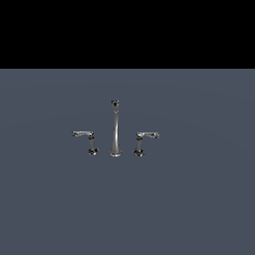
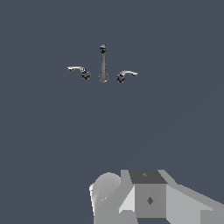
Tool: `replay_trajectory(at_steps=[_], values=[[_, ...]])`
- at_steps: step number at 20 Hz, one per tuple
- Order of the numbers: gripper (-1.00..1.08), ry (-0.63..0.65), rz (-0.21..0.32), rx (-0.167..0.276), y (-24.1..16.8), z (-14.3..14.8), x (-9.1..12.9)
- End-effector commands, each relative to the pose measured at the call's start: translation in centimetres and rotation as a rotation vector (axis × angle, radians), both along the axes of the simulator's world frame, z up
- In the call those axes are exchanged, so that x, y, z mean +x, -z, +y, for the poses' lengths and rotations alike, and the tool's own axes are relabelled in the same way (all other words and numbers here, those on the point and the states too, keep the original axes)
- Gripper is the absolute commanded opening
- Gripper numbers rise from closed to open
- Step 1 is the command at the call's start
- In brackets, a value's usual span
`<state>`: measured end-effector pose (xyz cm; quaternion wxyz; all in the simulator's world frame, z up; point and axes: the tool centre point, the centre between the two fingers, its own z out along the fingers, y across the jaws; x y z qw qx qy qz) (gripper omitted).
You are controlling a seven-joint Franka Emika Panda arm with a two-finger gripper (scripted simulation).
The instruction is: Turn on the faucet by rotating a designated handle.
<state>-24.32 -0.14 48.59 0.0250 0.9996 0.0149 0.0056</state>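
The faucet stands alone on the counter, its designated handle at nine o'clock of the spout. Nothing blocks it. The hand is well apart; whether it is spread or pressed together I cannot tell.

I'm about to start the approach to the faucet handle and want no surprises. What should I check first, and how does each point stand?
1. Designated handle found, lever reaching to the exterior view's left: ok.
2. Told apart from the mirror handle and the spout: ok.
3. Floor toward the faucet free of obstacles: ok.
4. Gripper near the handle: not ok, faucet looks far in the wrist view.
5. Gripper open: cannot tell, fingertips not in view.
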Motion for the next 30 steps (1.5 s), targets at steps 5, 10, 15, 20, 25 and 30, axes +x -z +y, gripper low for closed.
replay_trajectory(at_steps=[5, 10, 15, 20, 25, 30], values=[[-1.00, 0.008, 0.000, 0.000, 0.2, 0.2, 0.0], [-1.00, 0.042, -0.001, 0.001, 1.1, 0.8, 0.1], [-1.00, 0.103, -0.002, 0.003, 2.6, 2.0, 0.4], [-1.00, 0.190, -0.003, 0.005, 4.7, 3.7, 0.8], [-1.00, 0.294, -0.004, 0.009, 7.3, 5.6, 1.6], [-1.00, 0.398, -0.006, 0.012, 9.9, 7.6, 2.6]])
